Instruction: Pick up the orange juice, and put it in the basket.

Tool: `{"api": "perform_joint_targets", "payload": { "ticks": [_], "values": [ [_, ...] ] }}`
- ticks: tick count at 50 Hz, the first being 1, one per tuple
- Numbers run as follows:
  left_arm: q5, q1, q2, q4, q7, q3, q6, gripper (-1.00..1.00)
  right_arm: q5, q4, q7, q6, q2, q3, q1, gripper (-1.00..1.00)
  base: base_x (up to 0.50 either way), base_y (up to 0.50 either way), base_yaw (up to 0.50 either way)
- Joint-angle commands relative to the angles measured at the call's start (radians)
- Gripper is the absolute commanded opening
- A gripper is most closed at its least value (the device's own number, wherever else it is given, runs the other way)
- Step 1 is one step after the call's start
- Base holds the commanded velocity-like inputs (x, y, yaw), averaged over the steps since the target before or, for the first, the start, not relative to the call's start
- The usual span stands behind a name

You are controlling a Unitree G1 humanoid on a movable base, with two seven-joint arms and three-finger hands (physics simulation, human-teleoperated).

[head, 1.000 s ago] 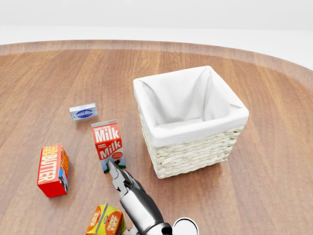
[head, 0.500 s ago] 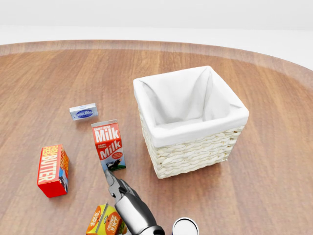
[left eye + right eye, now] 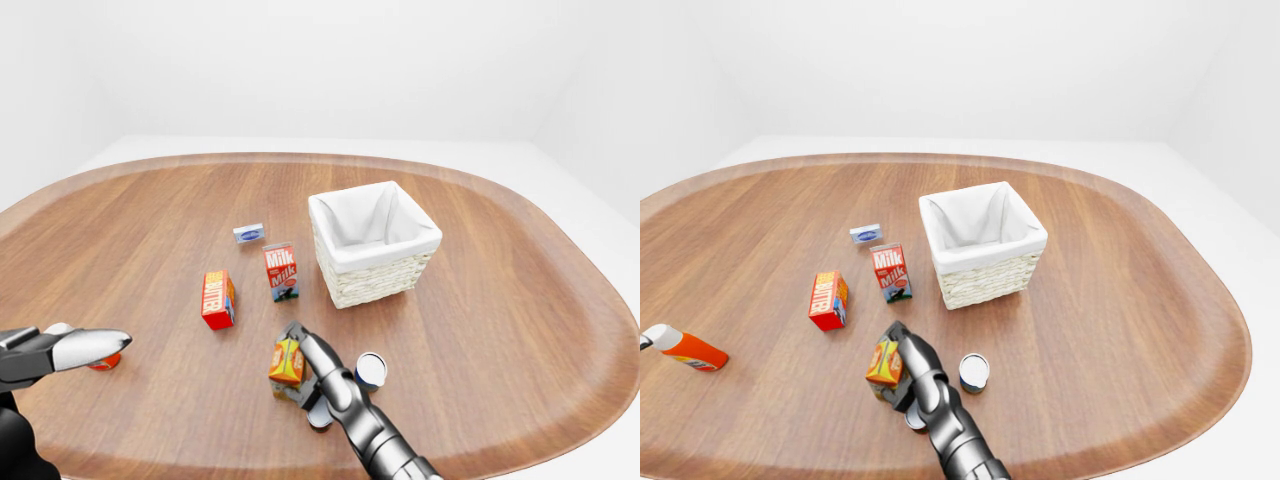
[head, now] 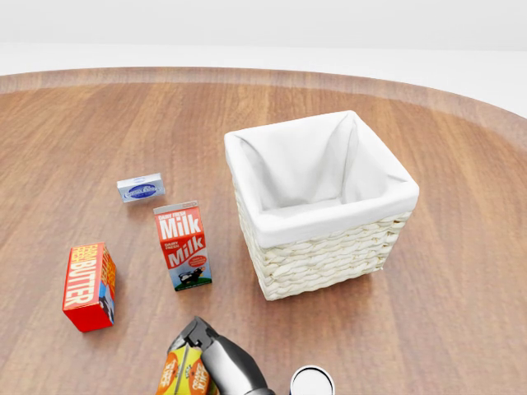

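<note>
closing on the juice (image 3: 287,362), right hand (image 3: 300,372) has fingers wrapped around the carton, low centre of the table (image 3: 500,300) in left-eye view; left hand (image 3: 75,348) empty, fingers out, far left. head view: juice at bottom edge under the hand, basket (image 4: 329,255) well apart up-right, milk (image 4: 183,245) between. right-eye view: same grip, can (image 3: 974,371) just beside. carton looks light, stiff, smooth; hold mid-body on flat sides.

One basket (image 4: 325,239), one orange juice (image 3: 287,362), one milk carton (image 4: 183,245), one butter box (image 4: 89,285), two cans (image 3: 973,371).
</note>
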Motion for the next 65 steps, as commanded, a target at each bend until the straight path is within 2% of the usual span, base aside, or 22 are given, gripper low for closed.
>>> {"api": "perform_joint_targets", "payload": {
  "ticks": [1,11,23,38,39,42,45,46,47,51,65],
  "values": [
    [-0.001,0.002,-0.001,-0.002,-0.002,0.003,0.0,1.0,-0.008,0.032,-0.012,0.0,-0.007,0.011,0.035,-1.0,0.0,0.0,0.0],
    [-0.001,0.002,-0.002,-0.005,-0.001,0.002,0.0,1.0,-0.003,-0.035,0.009,0.0,-0.009,0.021,0.046,-1.0,0.0,0.0,0.0],
    [-0.002,0.001,-0.001,-0.006,0.0,0.002,0.0,1.0,0.024,-0.273,0.086,0.0,-0.022,0.057,0.079,-1.0,0.0,0.0,0.0],
    [-0.003,0.0,0.0,-0.004,0.001,0.002,0.0,1.0,0.037,-0.43,0.13,0.0,-0.037,0.093,0.085,-1.0,0.0,0.0,0.0],
    [-0.002,0.0,0.0,-0.004,0.0,0.002,0.0,1.0,0.034,-0.463,0.141,0.004,-0.037,0.095,0.086,-1.0,0.0,0.0,0.0],
    [-0.002,0.001,0.0,-0.003,0.0,0.001,0.0,1.0,0.034,-0.518,0.157,0.041,-0.042,0.105,0.093,-1.0,0.0,0.0,0.0],
    [-0.001,0.0,0.0,-0.003,0.0,0.001,0.0,1.0,0.024,-0.584,0.175,0.09,-0.047,0.125,0.106,-1.0,0.0,0.0,0.0],
    [-0.001,0.0,0.0,-0.003,0.0,0.0,0.0,1.0,0.025,-0.586,0.175,0.091,-0.048,0.126,0.106,-1.0,0.0,0.0,0.0],
    [-0.001,0.0,0.0,-0.003,0.0,0.001,0.0,1.0,0.015,-0.628,0.19,0.127,-0.05,0.134,0.114,-1.0,0.0,0.0,0.0],
    [-0.006,0.0,0.001,-0.007,0.002,0.004,0.0,1.0,0.014,-0.682,0.209,0.174,-0.059,0.147,0.117,-1.0,0.0,0.0,0.0],
    [-0.008,-0.001,0.003,-0.006,0.003,0.005,0.0,1.0,-0.022,-0.857,0.31,0.175,-0.041,0.184,0.071,-1.0,0.0,0.0,0.0]
  ]
}}
